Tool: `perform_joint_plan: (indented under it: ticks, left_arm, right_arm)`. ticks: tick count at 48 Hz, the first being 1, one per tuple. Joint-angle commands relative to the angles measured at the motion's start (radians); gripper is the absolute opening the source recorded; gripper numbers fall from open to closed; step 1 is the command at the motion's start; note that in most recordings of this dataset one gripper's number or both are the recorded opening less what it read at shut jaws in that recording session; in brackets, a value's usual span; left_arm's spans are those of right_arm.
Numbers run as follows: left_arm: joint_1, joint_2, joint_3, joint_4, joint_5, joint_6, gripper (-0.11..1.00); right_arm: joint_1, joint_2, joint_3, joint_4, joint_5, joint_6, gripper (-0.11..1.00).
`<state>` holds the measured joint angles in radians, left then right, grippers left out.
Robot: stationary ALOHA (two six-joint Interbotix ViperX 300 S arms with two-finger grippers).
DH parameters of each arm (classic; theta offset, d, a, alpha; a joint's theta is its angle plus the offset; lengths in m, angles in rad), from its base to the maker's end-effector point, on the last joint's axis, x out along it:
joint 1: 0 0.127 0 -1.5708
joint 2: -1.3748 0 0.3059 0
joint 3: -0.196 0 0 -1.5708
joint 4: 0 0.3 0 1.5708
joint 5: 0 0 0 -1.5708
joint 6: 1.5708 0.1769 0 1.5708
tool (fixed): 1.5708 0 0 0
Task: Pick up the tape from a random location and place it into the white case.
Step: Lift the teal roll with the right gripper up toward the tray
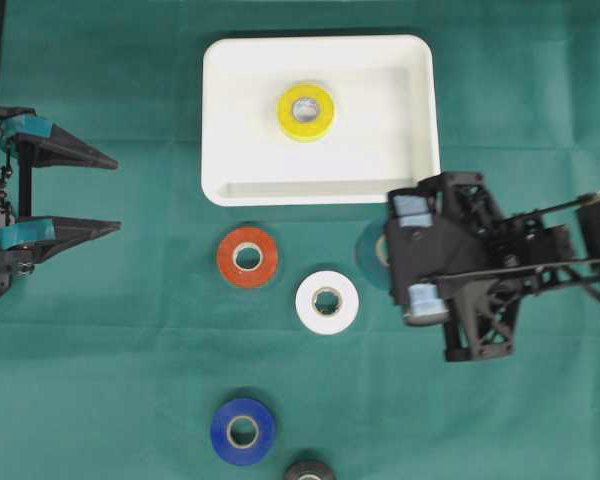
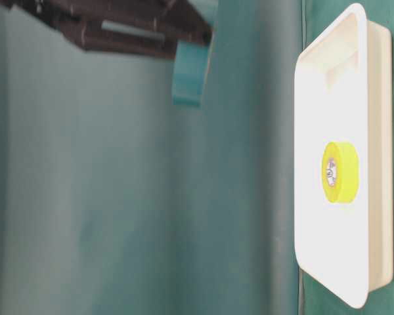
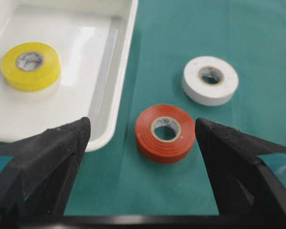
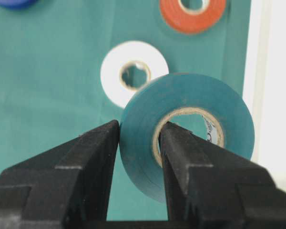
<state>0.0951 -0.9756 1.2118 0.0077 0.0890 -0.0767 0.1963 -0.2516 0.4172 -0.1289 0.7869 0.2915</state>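
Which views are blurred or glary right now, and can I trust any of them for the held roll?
Right wrist view: green tape sharp, clamped in the right hand. Overhead: right hand slightly motion-blurred. Table-level: sideways, soft, washed out over the white case. Left wrist: glare streak on the case floor.

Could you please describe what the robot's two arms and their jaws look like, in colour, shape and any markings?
Both arms are black. The left gripper has two long, pointed black jaws with teal tape wrapped near their bases. The right gripper has blocky, matte black jaws; from overhead its open-framed black wrist housing carries pale blue-grey patches, and thin black cables run back along the arm.
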Motion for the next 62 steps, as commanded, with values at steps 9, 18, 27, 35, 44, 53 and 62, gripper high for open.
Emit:
perform_joint_plan:
  ticks: [9, 18, 27, 35, 44, 53, 62]
  left_arm:
    - [0.000, 0.005, -0.017, -0.002, -0.003, 0.000, 0.91]
    - [0.000, 0.005, -0.017, -0.003, -0.003, 0.000, 0.91]
    - [0.000, 0.005, -0.017, -0.003, 0.012, 0.000, 0.91]
    - [0.000, 0.005, -0.017, -0.003, 0.018, 0.000, 0.91]
    - [0.002, 0.005, -0.017, -0.003, 0.018, 0.002, 0.91]
    - [0.000, 0.005, -0.017, -0.003, 0.018, 0.002, 0.91]
    - [0.000, 0.005, -0.017, -0.003, 0.018, 0.002, 0.91]
  right_arm:
    - [-0.009, -0.043, 0.011, -0.055, -0.034, 0.003, 0.30]
    - [-0.094, -0.035, 0.006, -0.086, -0.043, 0.003, 0.30]
    - [-0.198, -0.028, 0.003, -0.086, -0.048, 0.002, 0.30]
    - [-0.295, -0.012, -0.006, -0.086, -0.052, 0.002, 0.30]
    - [-0.377, 0.012, -0.026, -0.091, -0.061, -0.005, 0.30]
    - [-0.459, 0.037, -0.041, -0.115, -0.078, -0.005, 0.30]
    - [-0.499, 0.046, -0.048, -0.118, -0.086, -0.005, 0.30]
